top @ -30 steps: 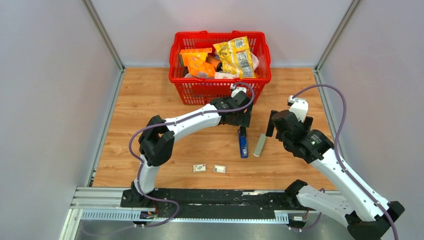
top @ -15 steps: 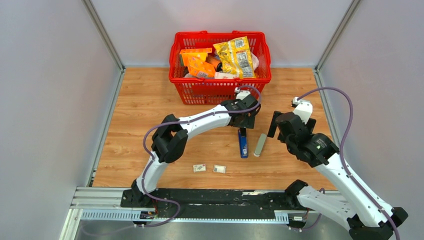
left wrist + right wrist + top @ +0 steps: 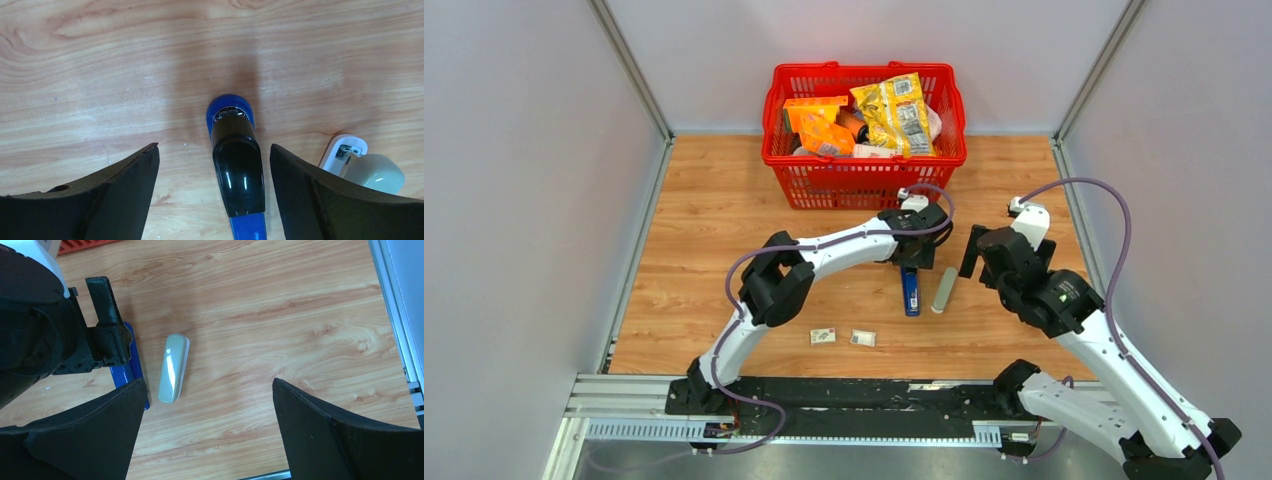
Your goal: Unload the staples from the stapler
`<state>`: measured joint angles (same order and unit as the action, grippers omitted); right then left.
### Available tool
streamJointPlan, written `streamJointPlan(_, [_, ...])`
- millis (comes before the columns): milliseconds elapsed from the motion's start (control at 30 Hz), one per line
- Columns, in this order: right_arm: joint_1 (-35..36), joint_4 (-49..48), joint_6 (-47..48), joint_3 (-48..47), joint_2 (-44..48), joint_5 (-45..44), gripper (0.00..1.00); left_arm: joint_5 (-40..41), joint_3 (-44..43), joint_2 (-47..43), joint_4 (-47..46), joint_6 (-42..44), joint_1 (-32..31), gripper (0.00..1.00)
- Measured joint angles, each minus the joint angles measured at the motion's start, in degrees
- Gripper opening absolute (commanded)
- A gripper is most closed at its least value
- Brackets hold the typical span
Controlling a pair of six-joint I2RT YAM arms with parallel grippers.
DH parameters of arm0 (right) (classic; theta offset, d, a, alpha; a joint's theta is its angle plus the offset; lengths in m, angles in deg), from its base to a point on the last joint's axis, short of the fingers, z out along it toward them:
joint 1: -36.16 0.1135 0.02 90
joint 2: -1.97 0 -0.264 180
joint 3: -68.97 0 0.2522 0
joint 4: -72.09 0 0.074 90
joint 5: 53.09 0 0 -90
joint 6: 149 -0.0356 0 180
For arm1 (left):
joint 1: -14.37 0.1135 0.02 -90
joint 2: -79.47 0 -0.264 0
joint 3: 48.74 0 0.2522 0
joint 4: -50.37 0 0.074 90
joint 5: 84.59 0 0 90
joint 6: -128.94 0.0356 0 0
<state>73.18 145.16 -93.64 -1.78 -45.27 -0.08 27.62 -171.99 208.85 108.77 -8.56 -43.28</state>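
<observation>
While the L gripper (image 3: 214, 150) hangs w/ jaws spread wide, one finger on either side of the blue stapler's (image 3: 237, 170) far end and clear of it, that stapler lies flat right of the table's (image 3: 724, 220) centre. Grey stapler (image 3: 173, 368) lies just beside it, toward the right edge. R gripper (image 3: 209, 382), also spread wide, hovers near the grey one, empty. Staples can't be made out.

Light was bright, even, overhead; frames sharp. Soft shadow fell on table (image 3: 100, 75) at 12 o'clock of blue stapler (image 3: 235, 167); glare streaked its top.
</observation>
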Motion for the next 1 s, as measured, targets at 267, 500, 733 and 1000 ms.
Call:
streamJointPlan(267, [0.0, 0.02, 0.0, 0.07, 1.55, 0.66, 1.0, -0.07, -0.28, 0.52, 0.96, -0.83, -1.14, 0.65])
streamJointPlan(500, [0.0, 0.07, -0.02, 0.63, 2.62, 1.22, 1.0, -0.07, -0.83, 0.66, 0.9, -1.05, -1.51, 0.49])
streamJointPlan(733, [0.0, 0.31, -0.04, 0.83, 2.99, 1.73, 1.0, -0.07, -0.83, 0.66, 0.96, -1.09, -1.92, 0.27])
streamJointPlan(1000, [0.0, 0.48, -0.04, 0.83, 2.99, 2.14, 1.0, 0.02, -0.79, 0.66, 0.92, 0.42, -2.01, 0.0])
